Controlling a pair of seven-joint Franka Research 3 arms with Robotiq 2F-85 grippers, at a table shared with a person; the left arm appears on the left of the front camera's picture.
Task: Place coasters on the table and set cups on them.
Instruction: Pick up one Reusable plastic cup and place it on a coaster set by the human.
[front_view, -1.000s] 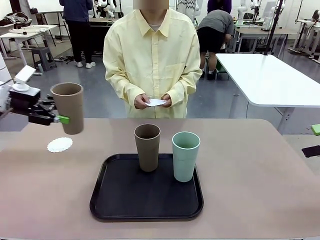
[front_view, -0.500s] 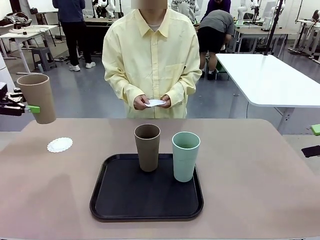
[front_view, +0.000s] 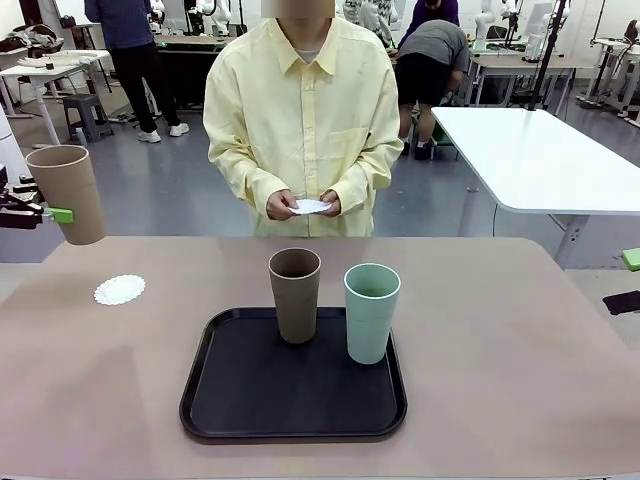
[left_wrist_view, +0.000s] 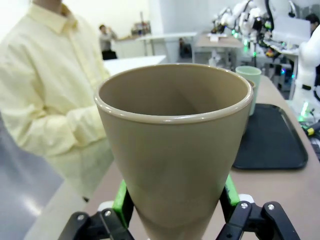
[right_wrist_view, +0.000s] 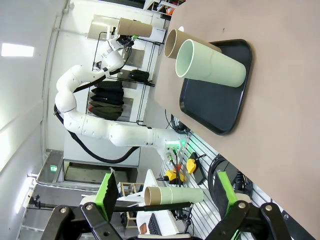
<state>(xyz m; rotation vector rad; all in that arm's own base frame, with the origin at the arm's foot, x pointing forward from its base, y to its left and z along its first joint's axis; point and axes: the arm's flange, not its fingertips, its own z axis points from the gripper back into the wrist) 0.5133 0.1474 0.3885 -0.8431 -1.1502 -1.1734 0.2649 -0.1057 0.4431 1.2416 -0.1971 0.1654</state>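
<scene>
Two cups (front_view: 371, 315) stand on the tray (front_view: 240, 400), while left of it the left gripper (front_view: 64, 215) clasps a brown cup (front_view: 66, 195) and the right gripper (right_wrist_view: 165, 200) gapes.

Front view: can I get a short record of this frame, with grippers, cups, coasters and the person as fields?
left gripper: shut on tan cup, raised above the table at its left end
right gripper: open, empty
tray: brown cup and mint cup, both upright
coaster: bare, on the table's left
person: hands hold white paper
</scene>
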